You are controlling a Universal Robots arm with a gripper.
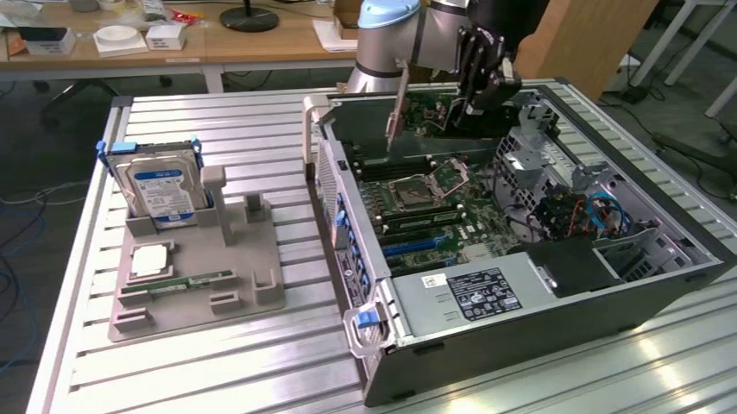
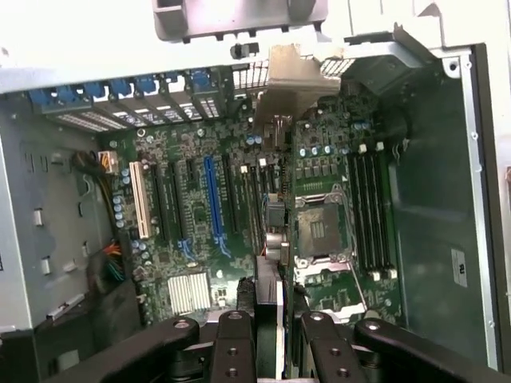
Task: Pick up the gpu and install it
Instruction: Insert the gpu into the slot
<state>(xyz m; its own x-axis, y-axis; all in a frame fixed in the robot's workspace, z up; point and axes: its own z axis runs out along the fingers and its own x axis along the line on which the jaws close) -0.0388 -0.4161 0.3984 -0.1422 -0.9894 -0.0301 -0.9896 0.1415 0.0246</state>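
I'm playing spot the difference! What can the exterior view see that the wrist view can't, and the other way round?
The exterior view gives you the robot arm, the slatted table, and the grey tray with the hard drive and the green memory stick. The wrist view gives you a close look down at the white slot and the silver heatsink. Both share the open computer case, its motherboard, the processor socket, and the hand shut on the gpu, held over the motherboard.
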